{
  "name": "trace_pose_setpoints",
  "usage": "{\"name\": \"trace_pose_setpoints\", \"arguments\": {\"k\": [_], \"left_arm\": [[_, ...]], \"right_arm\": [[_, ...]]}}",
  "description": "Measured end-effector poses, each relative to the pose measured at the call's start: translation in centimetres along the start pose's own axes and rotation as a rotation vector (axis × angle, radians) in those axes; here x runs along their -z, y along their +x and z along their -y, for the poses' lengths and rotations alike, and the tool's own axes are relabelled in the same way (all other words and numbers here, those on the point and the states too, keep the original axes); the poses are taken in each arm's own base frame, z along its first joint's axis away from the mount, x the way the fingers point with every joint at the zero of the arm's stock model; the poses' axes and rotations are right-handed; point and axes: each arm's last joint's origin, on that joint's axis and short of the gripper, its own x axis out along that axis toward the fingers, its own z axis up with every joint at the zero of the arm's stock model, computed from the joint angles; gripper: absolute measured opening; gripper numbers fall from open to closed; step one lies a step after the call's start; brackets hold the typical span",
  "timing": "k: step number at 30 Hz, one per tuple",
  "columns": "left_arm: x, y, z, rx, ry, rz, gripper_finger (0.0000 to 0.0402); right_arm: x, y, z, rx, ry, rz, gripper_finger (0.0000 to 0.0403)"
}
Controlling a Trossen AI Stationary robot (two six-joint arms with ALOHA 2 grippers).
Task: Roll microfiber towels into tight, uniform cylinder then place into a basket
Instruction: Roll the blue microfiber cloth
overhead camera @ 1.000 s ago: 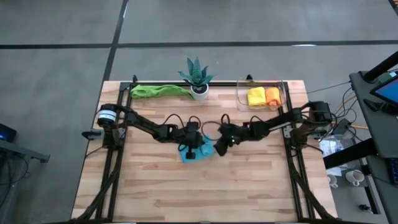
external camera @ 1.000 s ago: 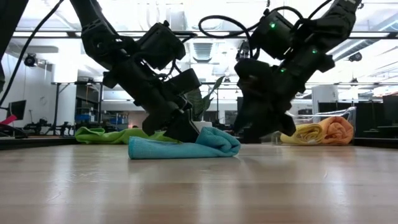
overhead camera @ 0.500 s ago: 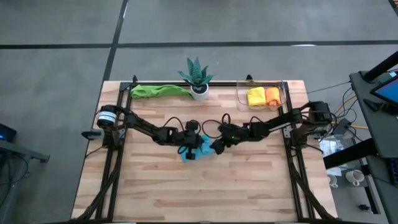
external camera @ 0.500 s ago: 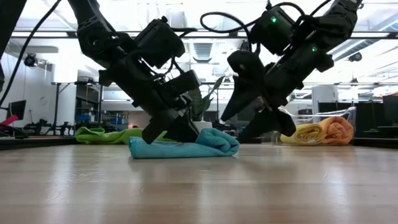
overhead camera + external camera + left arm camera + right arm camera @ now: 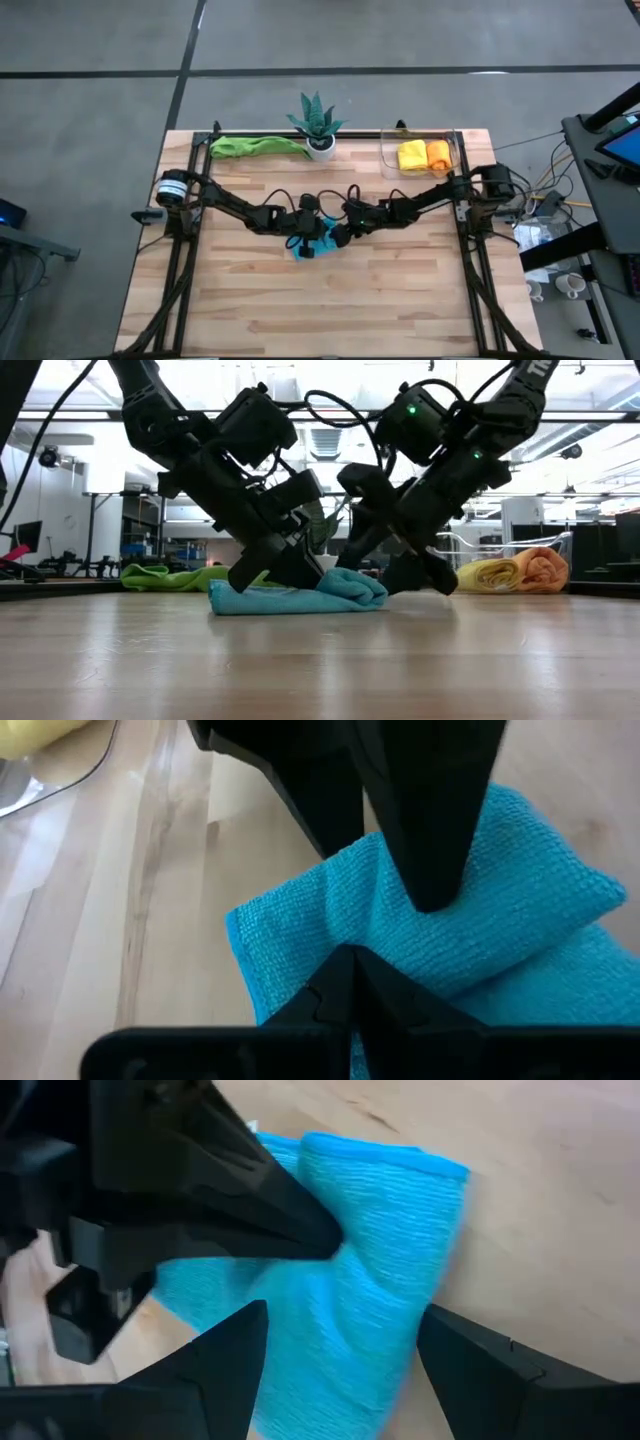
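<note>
High view puts the light blue microfiber towel [image 5: 318,241] near the middle of the pale wooden plank table [image 5: 400,290], half rolled into a soft lump and lying flat on the boards. My left pincer [image 5: 306,243] is shut tight and pressed down into the cloth, pinning the fold. My right pincer [image 5: 340,1335] stands wide, its fingers straddling the end of the roll without gripping it.

I judge the roll is loose and may spring open if my left pincer lifts before the right closes. If my right fingers close off-centre, they could catch only the outer layer and drag the towel along the boards instead of turning it. The two pincers sit very close, so they could knock together.

Well apart, at the far right of the table, the clear plastic rectangular basket [image 5: 455,150] holds a yellow rolled towel [image 5: 411,155] and an orange rolled towel [image 5: 438,153] side by side. A green towel [image 5: 252,146] lies stretched along the far edge, just beside a spiky green potted plant [image 5: 317,122]. Around the table is grey floor; the low view shows an open workshop room with bright ceiling lights.
</note>
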Motion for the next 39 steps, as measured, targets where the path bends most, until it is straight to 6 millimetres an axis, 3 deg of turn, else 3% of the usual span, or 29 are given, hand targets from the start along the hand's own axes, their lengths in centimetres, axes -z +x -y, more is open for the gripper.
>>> {"name": "trace_pose_setpoints", "arguments": {"k": [10,21,26,32,39], "left_arm": [[-0.1,0.0,-0.1,-0.028,-0.003,0.000,0.0000],[-0.9,-0.1,-0.5,-0.171,-0.042,0.059,0.0000],[-2.6,-1.8,-0.6,-0.229,-0.054,0.118,0.0000],[-3.3,-3.3,-0.2,-0.198,-0.065,0.213,0.0000],[-2.4,-2.3,0.4,-0.118,-0.101,0.250,0.0000]], "right_arm": [[0.2,0.9,0.1,0.008,0.003,-0.024,0.0225],[0.3,1.0,0.3,0.022,-0.071,-0.033,0.0045],[0.4,0.8,0.4,0.040,-0.135,-0.050,0.0018],[0.8,-1.3,0.9,0.189,-0.192,-0.124,0.0016],[1.1,-5.2,1.8,0.437,-0.223,-0.161,0.0014]]}}
